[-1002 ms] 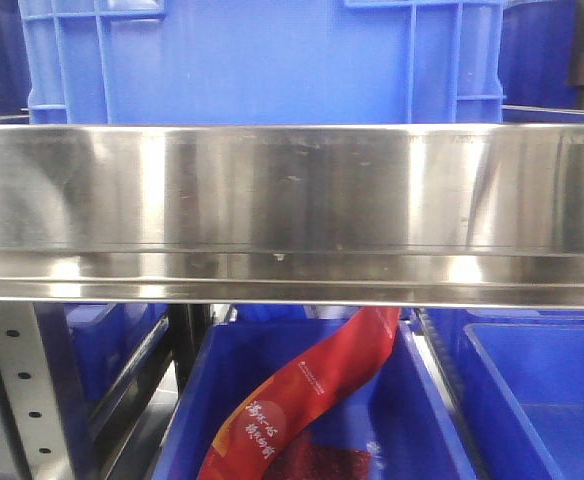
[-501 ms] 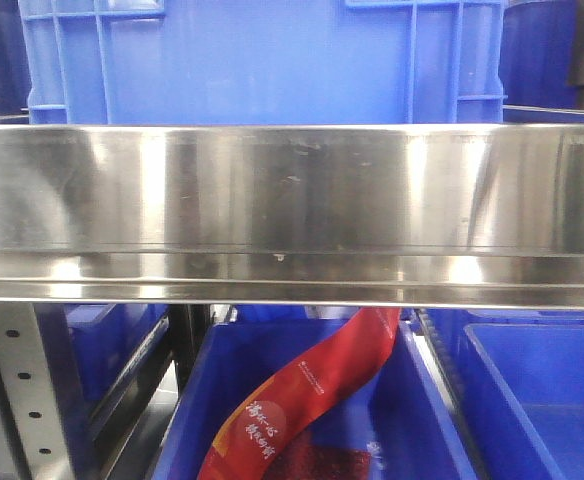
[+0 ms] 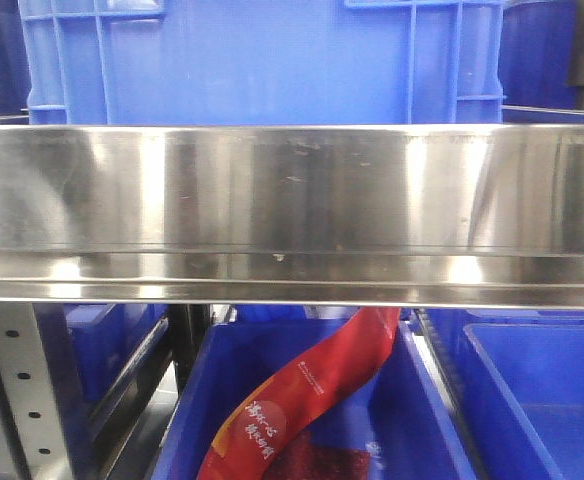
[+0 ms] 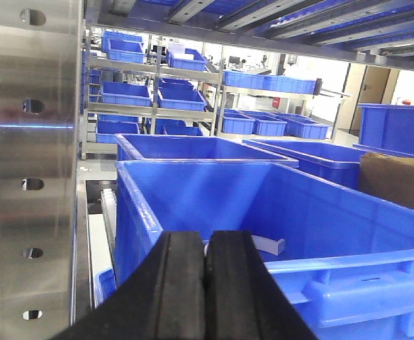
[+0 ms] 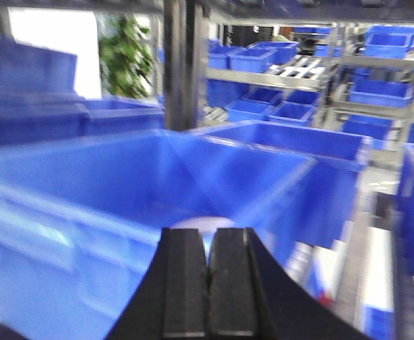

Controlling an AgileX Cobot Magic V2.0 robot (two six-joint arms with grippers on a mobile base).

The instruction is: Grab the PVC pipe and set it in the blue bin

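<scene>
In the left wrist view my left gripper (image 4: 206, 237) is shut and empty, low in front of a large blue bin (image 4: 349, 258). A grey-white flat piece (image 4: 269, 246) lies inside that bin just beyond the fingertips. In the right wrist view, which is blurred, my right gripper (image 5: 208, 232) is shut, its tips at the near rim of another blue bin (image 5: 72, 205). A white rounded thing (image 5: 193, 222) shows inside that bin right behind the fingertips; I cannot tell whether it is the PVC pipe. No gripper shows in the front view.
The front view faces a steel shelf rail (image 3: 292, 210) with a blue bin (image 3: 262, 60) above it. Below it a blue bin (image 3: 432, 420) holds a red banner (image 3: 312, 390). A steel upright (image 4: 33, 170) stands close on the left. Racks of blue bins (image 4: 264, 124) fill the background.
Nothing has visibly moved in the front view; only the reflections on the steel rail shift slightly.
</scene>
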